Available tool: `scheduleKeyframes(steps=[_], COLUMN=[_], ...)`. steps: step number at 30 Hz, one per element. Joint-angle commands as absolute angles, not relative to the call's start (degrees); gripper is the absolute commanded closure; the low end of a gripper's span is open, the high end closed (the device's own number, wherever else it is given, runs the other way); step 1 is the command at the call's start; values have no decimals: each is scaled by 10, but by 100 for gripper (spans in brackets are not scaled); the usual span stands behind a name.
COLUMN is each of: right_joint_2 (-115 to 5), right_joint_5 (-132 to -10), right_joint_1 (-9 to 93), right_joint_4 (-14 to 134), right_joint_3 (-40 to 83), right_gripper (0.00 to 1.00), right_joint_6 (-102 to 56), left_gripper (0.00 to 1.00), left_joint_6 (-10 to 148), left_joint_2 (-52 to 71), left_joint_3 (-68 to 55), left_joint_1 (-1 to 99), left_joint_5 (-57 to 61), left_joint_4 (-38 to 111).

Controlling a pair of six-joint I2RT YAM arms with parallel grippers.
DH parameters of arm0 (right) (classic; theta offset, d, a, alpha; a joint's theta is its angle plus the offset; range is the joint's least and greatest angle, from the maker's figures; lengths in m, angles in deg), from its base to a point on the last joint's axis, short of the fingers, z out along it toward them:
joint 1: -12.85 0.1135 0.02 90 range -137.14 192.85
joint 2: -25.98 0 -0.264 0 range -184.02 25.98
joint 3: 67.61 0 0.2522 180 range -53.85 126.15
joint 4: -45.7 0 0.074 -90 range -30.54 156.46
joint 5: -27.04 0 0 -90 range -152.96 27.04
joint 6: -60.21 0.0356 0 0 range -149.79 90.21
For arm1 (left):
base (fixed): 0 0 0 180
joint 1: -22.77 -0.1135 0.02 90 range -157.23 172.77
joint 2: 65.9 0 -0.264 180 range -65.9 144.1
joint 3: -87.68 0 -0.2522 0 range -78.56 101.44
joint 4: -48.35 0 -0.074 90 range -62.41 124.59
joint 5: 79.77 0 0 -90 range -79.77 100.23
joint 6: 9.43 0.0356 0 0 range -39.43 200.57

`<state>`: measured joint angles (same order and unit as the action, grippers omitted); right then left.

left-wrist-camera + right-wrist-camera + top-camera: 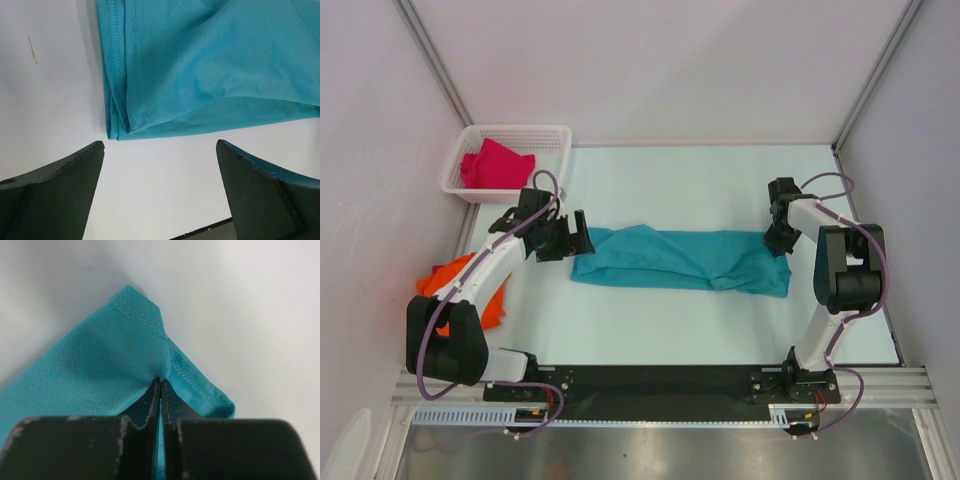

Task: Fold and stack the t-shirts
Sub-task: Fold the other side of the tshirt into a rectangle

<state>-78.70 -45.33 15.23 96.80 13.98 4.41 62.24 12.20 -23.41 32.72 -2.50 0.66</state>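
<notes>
Right end effector point(161, 385) is clamped tight on a hemmed corner of the teal shirt point(680, 258), which lies as a long folded band across the middle of the desk point(650, 330). Left end effector point(160, 150) is wide open with nothing in it, poised just off the shirt's opposite end, the hem corner right ahead of its fingers.

Here's the danger. That right bite looks thin, just a sliver at the very corner, and I can't quite tell whether it has every layer. A pull could slip it free, or peel up the top layer alone and undo the fold. On the left, closing short means pinching bare desk, and going too deep bunches the cloth. Lifting one end alone would drag the band askew.

The orange shirt point(470, 290) sits by the left arm at the desk's edge, and the magenta one point(495, 165) is in the basket point(560, 135). A wide left swing could snag the orange.
</notes>
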Motion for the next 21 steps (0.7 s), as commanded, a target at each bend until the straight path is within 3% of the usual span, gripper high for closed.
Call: scheduleKeyframes(steps=[1, 21], right_joint_2=[-791, -850], right_joint_5=[-443, -416], right_joint_1=[149, 136], right_joint_4=[958, 1018], right_joint_3=[154, 327], right_gripper=[98, 100], right_joint_6=[37, 10], left_gripper=[1, 1], left_joint_6=[636, 637], left_joint_2=[121, 121], left_joint_3=[-231, -228], left_joint_1=[322, 320], left_joint_5=[-37, -33], left_joint_4=[17, 15])
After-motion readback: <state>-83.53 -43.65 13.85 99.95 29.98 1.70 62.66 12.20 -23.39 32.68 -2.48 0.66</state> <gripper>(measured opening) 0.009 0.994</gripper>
